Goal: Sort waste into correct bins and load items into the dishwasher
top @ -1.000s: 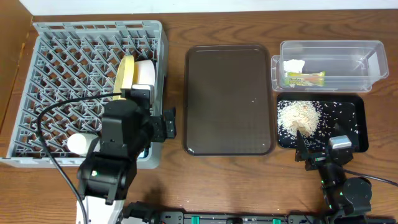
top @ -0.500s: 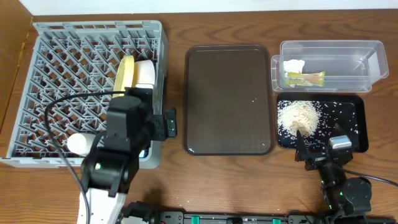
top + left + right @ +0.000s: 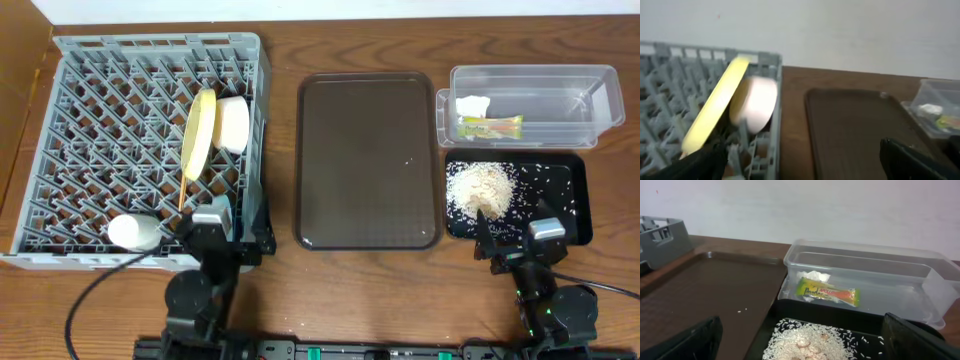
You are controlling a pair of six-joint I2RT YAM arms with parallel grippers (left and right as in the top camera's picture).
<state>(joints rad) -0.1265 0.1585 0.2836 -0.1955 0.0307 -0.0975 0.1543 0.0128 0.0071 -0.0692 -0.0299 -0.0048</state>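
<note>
Two waste bits, tissue + wrapper, lie in clear tub; rice heap on black tray. Grey rack holds yellow plate on edge, white bowl just beside it. Wrapper print partly readable. L gripper + R gripper: fingers spread wide, nothing held.

— What is seen inside the clear tub?
— A green-yellow wrapper is laid flat there, with a white tissue just behind it.
— And in front?
— Rice scraps are heaped on the black tray; the brown serving tray is seen at left.
</note>
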